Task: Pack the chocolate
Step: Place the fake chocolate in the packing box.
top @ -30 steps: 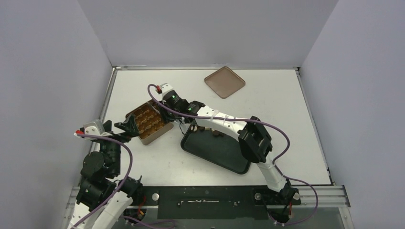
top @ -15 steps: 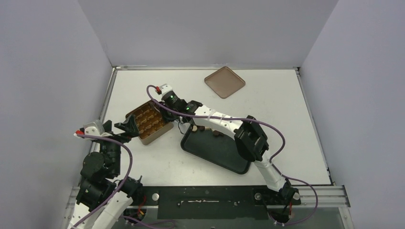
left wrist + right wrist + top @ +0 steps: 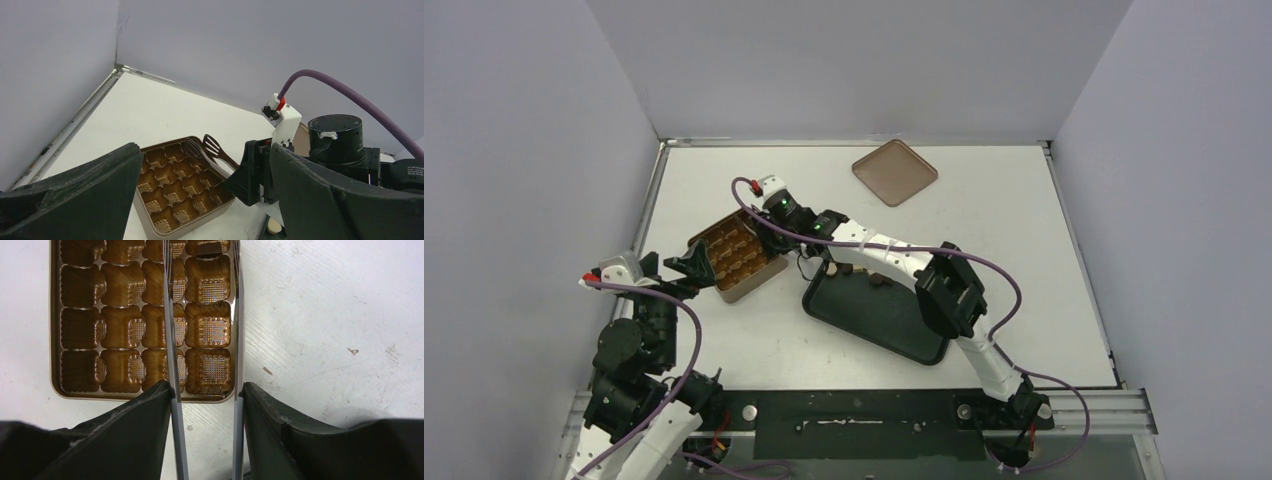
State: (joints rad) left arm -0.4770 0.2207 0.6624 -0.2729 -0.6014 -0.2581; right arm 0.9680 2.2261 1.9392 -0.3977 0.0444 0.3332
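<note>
Right, top view: right gripper (image 3: 766, 226) reaches left over the square gold-brown metal tin (image 3: 754, 283). The chocolate (image 3: 879, 281), small dark and cream pieces, mostly waits on the black rectangular plastic tray (image 3: 874, 322) just right of the tin. Left gripper (image 3: 686, 268) gapes wide at the tin's near-left corner, holding nothing.

Left wrist: slim silver metal tongs (image 3: 212, 148) hover at the tin's far corner.

Right wrist: fingers clamp those tongs, blades parted around one dark piece (image 3: 205, 247) sitting in a far-row cell. Likely the release step, task early. Next: lift clear, swing right to the tray, pinch another piece gently.
</note>
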